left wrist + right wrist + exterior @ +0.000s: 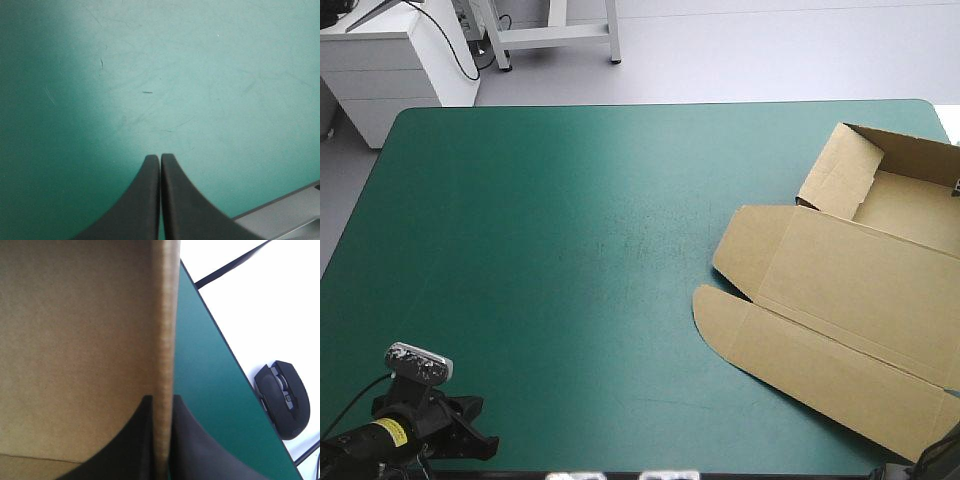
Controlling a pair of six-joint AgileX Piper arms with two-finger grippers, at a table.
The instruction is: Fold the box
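The left jaws are shut tight with nothing between them. Their two black fingers [142, 205] meet in one pointed arch. Under and ahead of them lies only the teal-green cover [200, 75], marked with a few faint scratches. From the high view, this arm sits low at the near left corner of the worktop [540, 250], well apart from the box [840, 290].

The right jaws are all but shut and clamp an upright wall [165, 340] of the brown box. The thin cut edge of the board runs straight out from between the black fingers [195, 450]. To one side of that edge the wall's plain brown inner face fills the view. A fold line crosses this face close to the fingers. To the other side is a narrow strip of teal-green cover, running to the worktop's edge. Beyond that edge a black computer mouse [282, 400] rests on a white surface.

In the high view, the box lies on the right part of the worktop and reaches past the picture's right edge. Its far part is an open tray [910, 205] near the far right corner, with brown walls standing. The left wall [835, 175] leans a little outward. The lid [850, 280] lies flat on the cover, stretching from the tray toward the near edge. A long front flap [820, 370] with a rounded end lies flat as well. The rest of the cover, from the middle to the left edge, is bare.
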